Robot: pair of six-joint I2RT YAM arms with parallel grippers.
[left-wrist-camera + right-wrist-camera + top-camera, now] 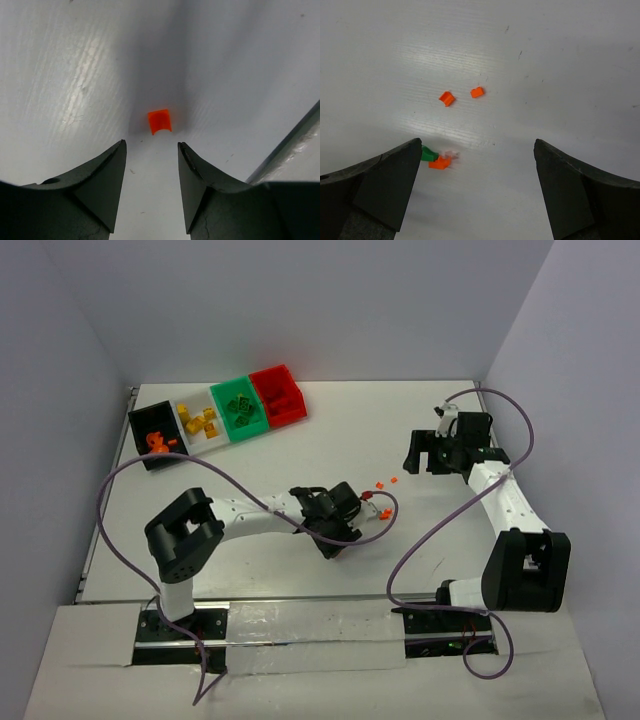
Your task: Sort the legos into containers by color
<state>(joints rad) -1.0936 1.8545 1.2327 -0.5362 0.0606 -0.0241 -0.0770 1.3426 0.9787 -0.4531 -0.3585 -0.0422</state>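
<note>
Four containers stand in a row at the back left: a black bin [143,424] with orange legos, a white bin [186,415] with yellow ones, a green bin [226,396] with green ones and a red bin [280,395]. Loose orange legos [381,485] lie mid-table. My left gripper [350,503] is low over the table, jaws partly open and empty. In its wrist view an orange brick [159,121] lies just beyond the left gripper [151,146]. My right gripper [477,145] stands wide open above two orange pieces [447,98], a third orange piece [439,162] and a green piece [428,154].
Purple cables [420,540] loop over the table between the two arms. White walls close in the left, back and right sides. A grey metal strip [295,150] shows at the right of the left wrist view.
</note>
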